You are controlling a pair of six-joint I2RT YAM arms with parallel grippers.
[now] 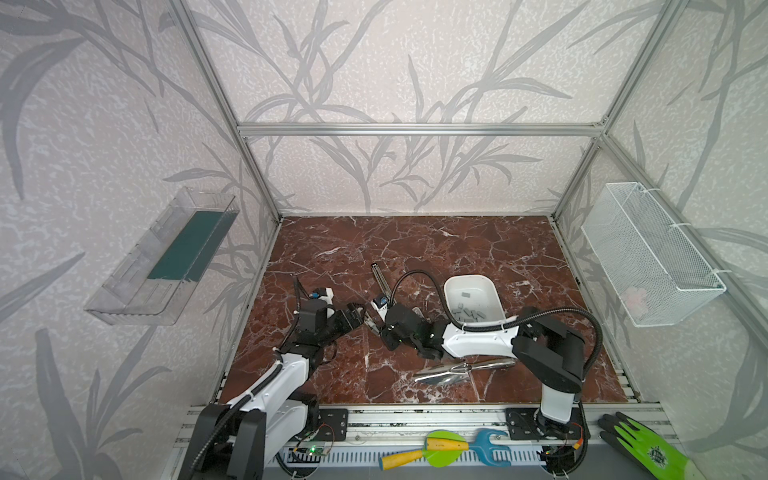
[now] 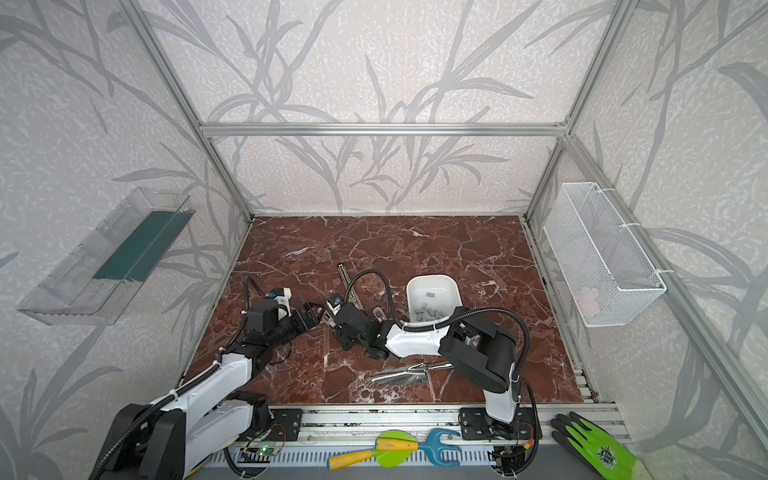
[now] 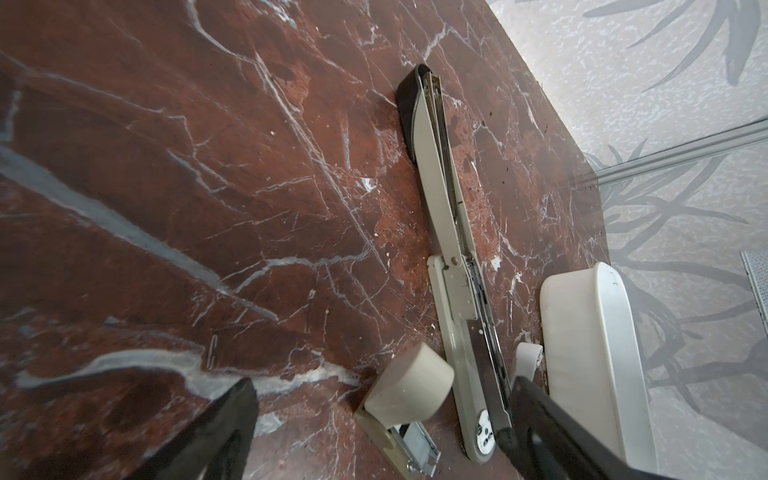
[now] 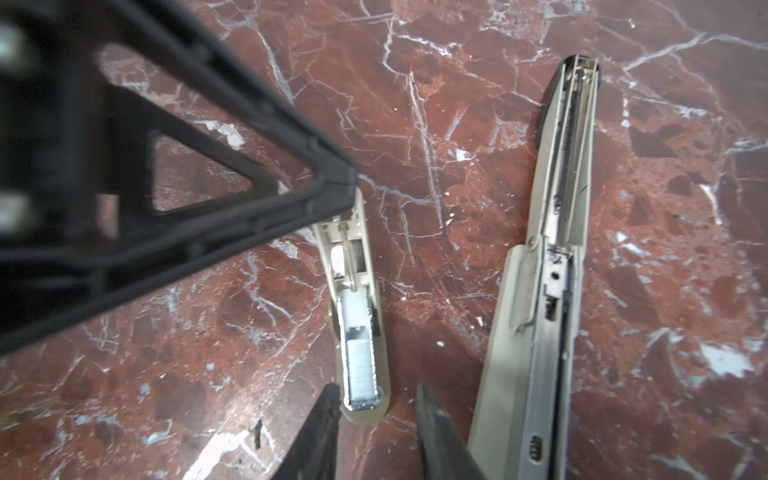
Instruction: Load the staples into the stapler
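Observation:
A small beige stapler (image 4: 359, 291) lies opened on the red marble. A strip of grey staples (image 4: 360, 365) sits in its channel. My right gripper (image 4: 378, 409) is open, its fingertips on either side of the stapler's near end and holding nothing. My left gripper (image 3: 382, 386) is wide open around the stapler's raised lid (image 3: 411, 382). Neither of its fingers (image 4: 249, 187) touches the stapler. More loose staples (image 1: 469, 313) lie in the white tub (image 1: 473, 282). In both top views the two grippers hide part of the small stapler.
A long beige stapler (image 3: 449, 249) lies opened flat between the small one and the tub. A shiny trowel (image 1: 457, 370) lies near the front. A mesh basket (image 1: 652, 257) hangs on the right wall and a clear shelf (image 1: 166, 257) on the left.

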